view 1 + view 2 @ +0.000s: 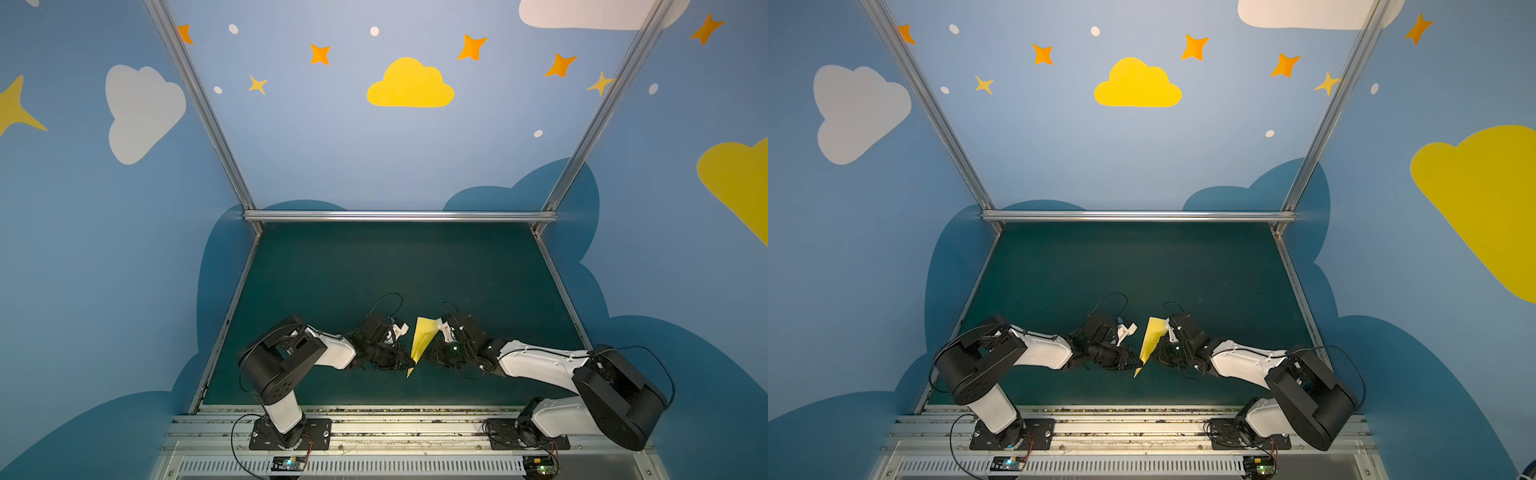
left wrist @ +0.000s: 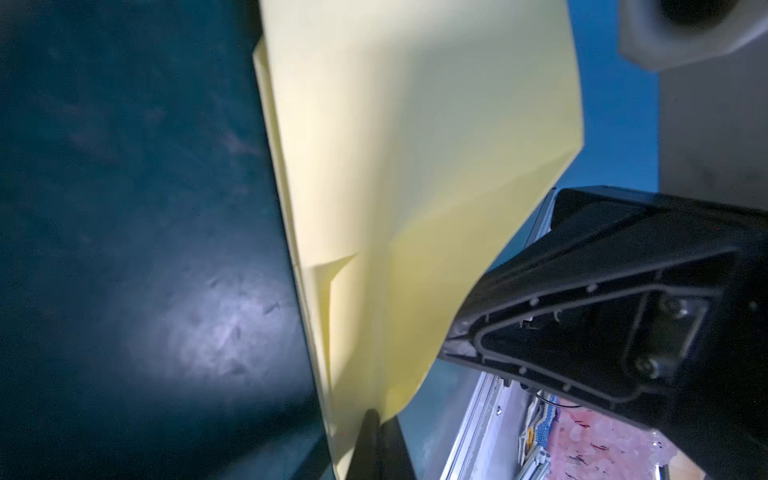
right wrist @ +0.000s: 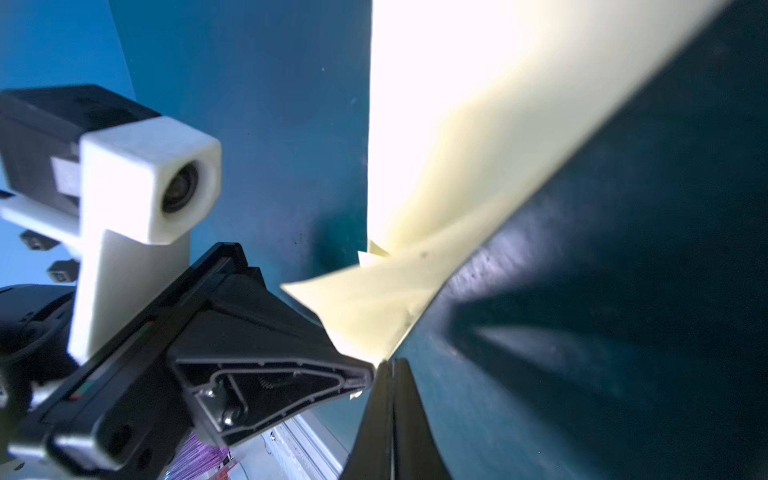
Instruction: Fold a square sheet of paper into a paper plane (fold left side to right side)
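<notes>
**A:** Green bench [image 1: 374,270], painted blue walls [image 1: 332,145] around it. Where is the paper?

**B:** Near the front middle of the bench, between the two arms. No flat square is in sight. It is a plane [image 1: 422,341], a slim pale yellow dart with its wide tail toward the back and its nose toward the front rail.

**A:** Is it lying down?

**B:** It looks lifted, standing on edge (a shadow falls on the bench beside it in the right wrist view).

**A:** And the hands?

**B:** Both have their jaws pressed together. The left hand [image 2: 374,436] seems to pinch the paper's lower edge, which runs right into its closed tips. The right hand [image 3: 392,415] meets the nose end of the paper at its tips, so I judge it is clamped on the plane too. In both top views they come in from opposite sides, left hand [image 1: 405,362] near the nose and right hand [image 1: 432,353] just across from it.

**A:** So how far along is it?

**B:** Late, I'd say. The lengthwise creases and layered flaps are made (the left wrist view shows stacked edges and a small folded corner). What looks left is pressing the last fold or spreading the wings, then setting it down.
</notes>
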Tool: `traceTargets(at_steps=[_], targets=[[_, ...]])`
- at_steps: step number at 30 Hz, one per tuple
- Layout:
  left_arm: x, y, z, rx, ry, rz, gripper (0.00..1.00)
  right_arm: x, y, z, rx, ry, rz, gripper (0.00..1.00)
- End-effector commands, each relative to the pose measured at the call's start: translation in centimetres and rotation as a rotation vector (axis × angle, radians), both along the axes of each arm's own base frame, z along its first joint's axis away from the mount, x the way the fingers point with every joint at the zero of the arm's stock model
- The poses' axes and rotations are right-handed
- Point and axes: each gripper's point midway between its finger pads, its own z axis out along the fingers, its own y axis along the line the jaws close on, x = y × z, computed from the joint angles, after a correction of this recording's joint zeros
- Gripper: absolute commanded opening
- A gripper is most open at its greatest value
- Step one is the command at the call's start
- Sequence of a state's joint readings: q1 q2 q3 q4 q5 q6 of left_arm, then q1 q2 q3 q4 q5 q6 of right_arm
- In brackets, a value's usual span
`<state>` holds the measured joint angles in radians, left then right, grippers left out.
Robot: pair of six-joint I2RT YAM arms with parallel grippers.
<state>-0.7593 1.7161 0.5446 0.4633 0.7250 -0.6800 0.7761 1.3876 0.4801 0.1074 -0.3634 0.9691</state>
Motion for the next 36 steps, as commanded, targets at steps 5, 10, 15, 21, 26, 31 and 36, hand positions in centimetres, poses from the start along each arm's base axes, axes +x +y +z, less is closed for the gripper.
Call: traceTargets(at_steps=[5, 10, 15, 21, 26, 31, 36], targets=[[0.2, 0.3, -0.3, -0.033, 0.055, 0.016, 0.03, 0.8, 1.8, 0.9, 0.034, -0.022, 0.036, 0.0], [0.4, 0.5, -0.6, -0.03, 0.063, 0.022, 0.03, 1.1, 2.5, 0.9, 0.041, -0.021, 0.051, 0.0], [0.3, 0.6, -0.7, -0.031, 0.073, 0.019, 0.03, 1.2, 3.1, 0.5, 0.037, -0.017, 0.062, 0.0], [0.3, 0.7, -1.0, -0.024, 0.08, 0.017, 0.03, 1.4, 3.1, -0.8, 0.016, 0.001, 0.054, 0.0], [0.2, 0.9, -1.3, -0.018, 0.085, 0.013, 0.03, 1.4, 3.0, -1.8, 0.001, 0.02, 0.048, 0.0], [0.3, 1.0, -1.2, -0.011, 0.082, 0.009, 0.03, 1.2, 2.5, -2.8, -0.022, 0.043, 0.032, 0.0], [0.9, 1.4, 0.1, 0.009, 0.036, 0.014, 0.16, 0.9, 1.8, -3.9, -0.046, 0.074, 0.015, 0.0]])
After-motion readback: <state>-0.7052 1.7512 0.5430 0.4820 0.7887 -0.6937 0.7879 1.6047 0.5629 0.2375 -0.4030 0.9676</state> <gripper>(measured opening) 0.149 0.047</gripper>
